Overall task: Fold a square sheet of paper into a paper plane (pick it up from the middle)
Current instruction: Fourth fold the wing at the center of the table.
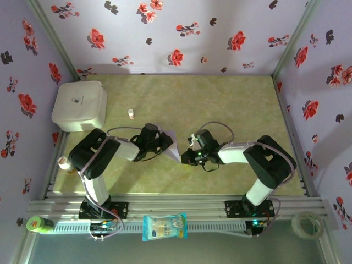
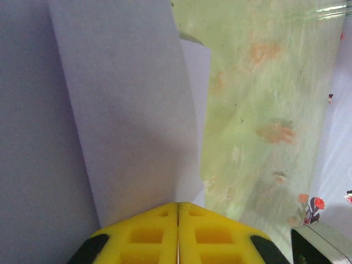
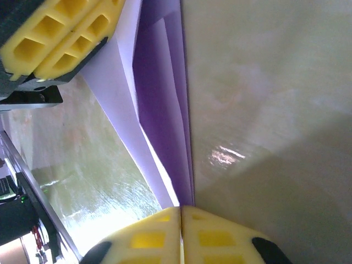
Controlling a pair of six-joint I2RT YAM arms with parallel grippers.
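Note:
The pale-lilac square sheet of paper (image 1: 173, 147), folded into several long layers, rests on the green surface at mid-table between both grippers. My left gripper (image 1: 165, 142) is shut on its left side. In the left wrist view the yellow fingers (image 2: 148, 234) meet with the sheet (image 2: 126, 110) running out from between them. My right gripper (image 1: 187, 156) is shut on the lower right end. In the right wrist view the folded layers (image 3: 165, 110) rise from its closed fingertips (image 3: 148, 236), and the left gripper's yellow fingers (image 3: 60, 33) clamp the sheet at upper left.
A white rounded box (image 1: 80, 105) stands at the back left, with a small white-capped item (image 1: 131, 113) beside it. A blue-and-white packet (image 1: 164, 226), a tape roll (image 1: 307, 224) and a green object (image 1: 39, 224) lie along the front rail. Floral walls enclose the table.

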